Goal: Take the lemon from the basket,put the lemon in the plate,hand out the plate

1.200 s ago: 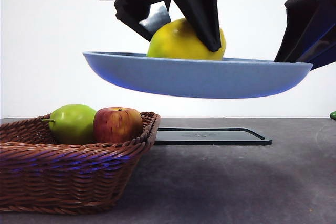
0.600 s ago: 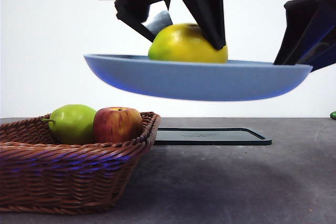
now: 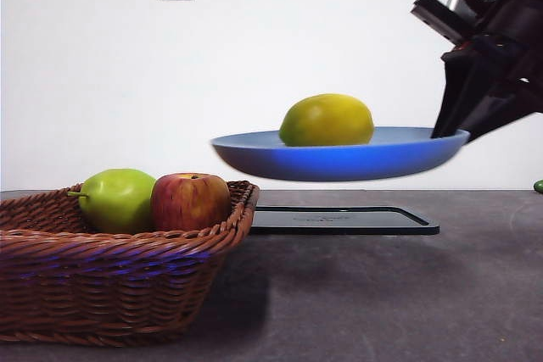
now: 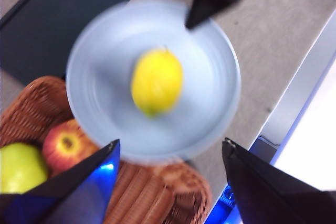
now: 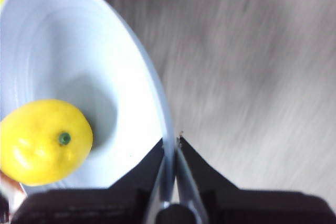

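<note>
- The lemon [image 3: 327, 119] lies on its side near the middle of the plate [image 3: 339, 161], which hangs in the air right of centre in the front view, clear of the desk [image 3: 382, 286] and above the black tray [image 3: 344, 219].
- The right claw [image 5: 170, 145] is pinched narrow on the plate's rim: in the right wrist view its two dark jaws meet on either side of the thin blue edge, at the lower middle of that frame. In the front view this arm shows as the dark mass at the upper right, touching the plate's right rim.
- Gripping one edge only leaves the plate cantilevered; it sits close to level, which I judge is what keeps the round fruit from rolling.
- The left claw [image 4: 170, 153] stands wide and empty, its jaws at the lower left and lower right of the left wrist view, looking down on plate and lemon from above, touching neither.
- The basket [image 3: 110, 281] sits at the lower left of the front view, holding a green fruit [image 3: 117, 199] and a red apple [image 3: 190, 201]; the plate partly overhangs it in the left wrist view.
- Judged from this, the lemon is placed and the hand-out is under way; a tilt or jerk could tip the fruit off.
</note>
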Available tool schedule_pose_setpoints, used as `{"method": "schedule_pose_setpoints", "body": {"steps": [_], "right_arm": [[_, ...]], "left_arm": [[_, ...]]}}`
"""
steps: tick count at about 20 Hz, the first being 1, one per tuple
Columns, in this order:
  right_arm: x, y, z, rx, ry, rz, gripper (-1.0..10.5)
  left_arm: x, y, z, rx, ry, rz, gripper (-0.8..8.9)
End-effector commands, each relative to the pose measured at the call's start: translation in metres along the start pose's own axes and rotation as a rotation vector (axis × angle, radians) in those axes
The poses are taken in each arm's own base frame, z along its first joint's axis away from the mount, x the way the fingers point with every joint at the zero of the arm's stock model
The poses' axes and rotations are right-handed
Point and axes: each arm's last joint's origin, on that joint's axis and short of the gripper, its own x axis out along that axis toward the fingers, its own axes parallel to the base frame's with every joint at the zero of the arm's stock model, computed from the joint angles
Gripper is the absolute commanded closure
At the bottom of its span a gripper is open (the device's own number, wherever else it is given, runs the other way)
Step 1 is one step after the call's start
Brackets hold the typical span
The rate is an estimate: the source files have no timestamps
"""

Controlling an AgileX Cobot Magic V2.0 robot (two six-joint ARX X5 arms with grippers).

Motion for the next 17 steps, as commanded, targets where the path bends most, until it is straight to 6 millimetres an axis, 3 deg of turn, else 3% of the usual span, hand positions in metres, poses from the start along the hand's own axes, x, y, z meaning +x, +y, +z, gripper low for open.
{"method": "schedule_pose_setpoints", "body": {"steps": [1,6,10,13,17], "right_arm": [[0.003,-0.002,0.034,-0.026,-0.013,0.002,9.4],[0.015,-0.022,0.108,0.022,-0.076,-0.015,9.4],[0.042,-0.041,0.15,0.07,-0.124,-0.013,9.4],[0.069,-0.058,0.167,0.109,-0.158,-0.002,9.4],[0.097,-0.076,0.17,0.133,-0.158,-0.002,9.4]], "left_arm": [[-0.01,-0.001,-0.001,0.017,0.0,0.001,4.75],[-0.016,0.0,-0.009,0.022,0.053,0.0,4.76],[-0.015,0.0,-0.007,0.017,0.032,-0.001,4.76],[-0.015,0.0,-0.007,0.015,0.031,-0.001,4.76],[-0.015,0.0,-0.006,0.012,0.027,0.0,4.76]]}}
